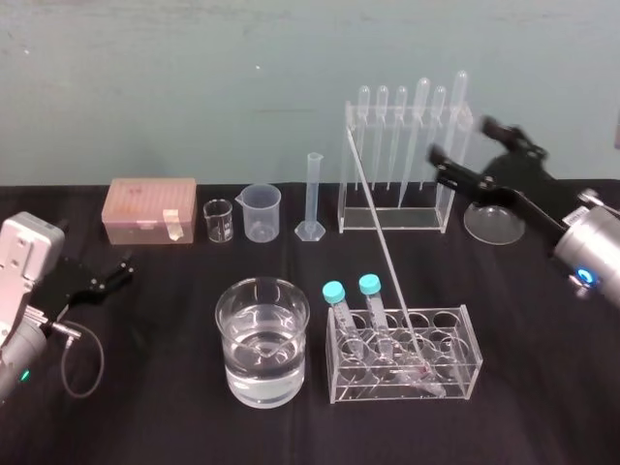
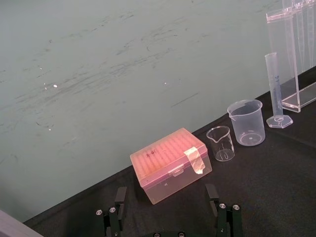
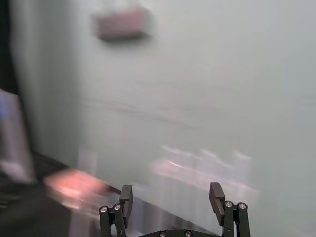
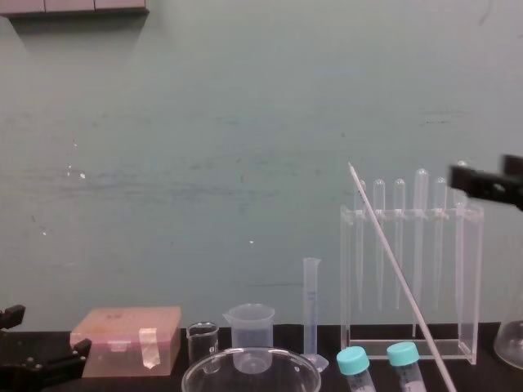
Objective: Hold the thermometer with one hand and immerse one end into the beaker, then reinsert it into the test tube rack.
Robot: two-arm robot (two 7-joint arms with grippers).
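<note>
Nearest us stands the water-filled beaker (image 1: 232,329), and just right of it the low test tube rack (image 1: 465,358), from which the thermometer (image 1: 383,242) slants up and back toward the pipette stand (image 1: 387,225). Our right gripper (image 1: 463,139), spread and empty, hangs by that stand's upper right end, nearer the rod's top than the left gripper (image 1: 114,274), spread and parked far left. Black cloth (image 1: 155,407) lies below, a plain green wall (image 1: 194,77) behind.

Head view looking down over table (image 1: 165,412), chest view low, level, both sharing pink box (image 1: 150,208)
</note>
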